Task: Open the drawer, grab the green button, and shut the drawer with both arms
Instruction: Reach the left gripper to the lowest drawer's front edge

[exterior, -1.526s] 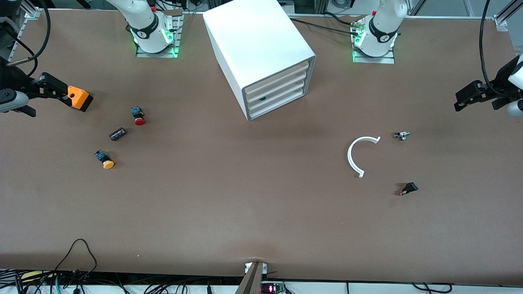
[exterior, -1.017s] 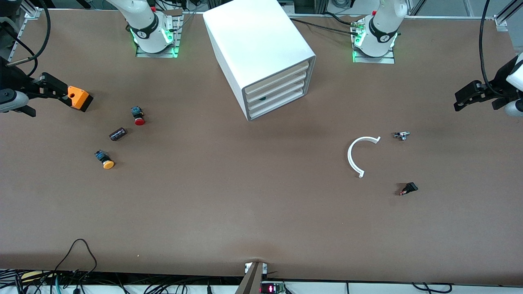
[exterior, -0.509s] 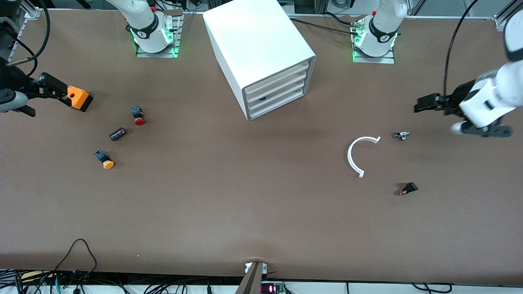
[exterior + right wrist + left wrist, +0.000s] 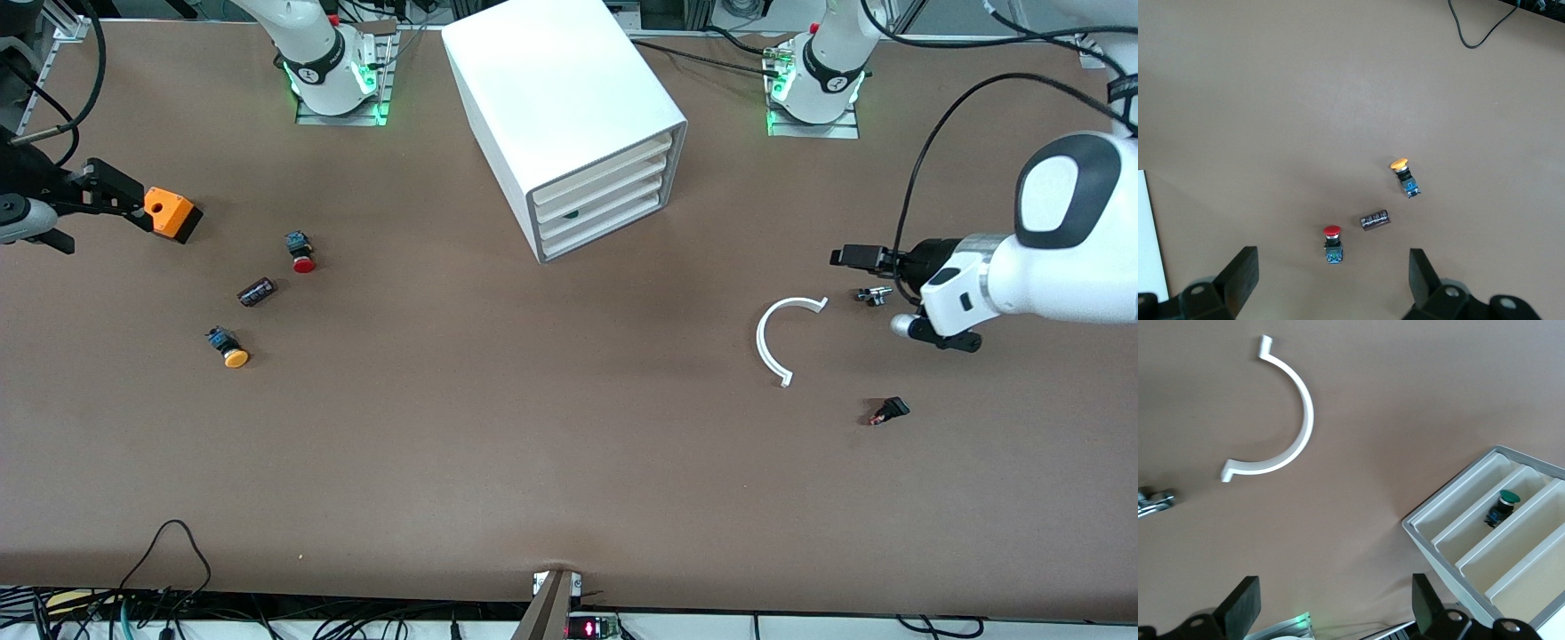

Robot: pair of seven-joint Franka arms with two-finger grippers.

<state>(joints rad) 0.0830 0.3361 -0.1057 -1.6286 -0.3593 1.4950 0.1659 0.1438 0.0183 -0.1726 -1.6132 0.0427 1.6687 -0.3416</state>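
The white cabinet (image 4: 569, 98) stands at the table's middle near the bases, its four drawers all pushed in. The green button (image 4: 571, 213) lies inside a lower drawer (image 4: 622, 206), seen through the gap above its low front. The left wrist view shows the button (image 4: 1501, 507) in its drawer (image 4: 1465, 537) too. My left gripper (image 4: 853, 259) is open and empty over the table beside a small metal part (image 4: 874, 295); its open jaws also show in the left wrist view (image 4: 1335, 607). My right gripper (image 4: 111, 196) waits open and empty at the right arm's end of the table (image 4: 1331, 280).
An orange block (image 4: 171, 213) sits by the right gripper. A red button (image 4: 302, 253), a dark cylinder (image 4: 256, 291) and a yellow button (image 4: 227, 348) lie nearby. A white curved strip (image 4: 772, 342) and a small black part (image 4: 889, 411) lie near the left gripper.
My left arm has swung in from the table's edge toward the middle, and its gripper now hangs by the small metal part. The right arm has not moved.
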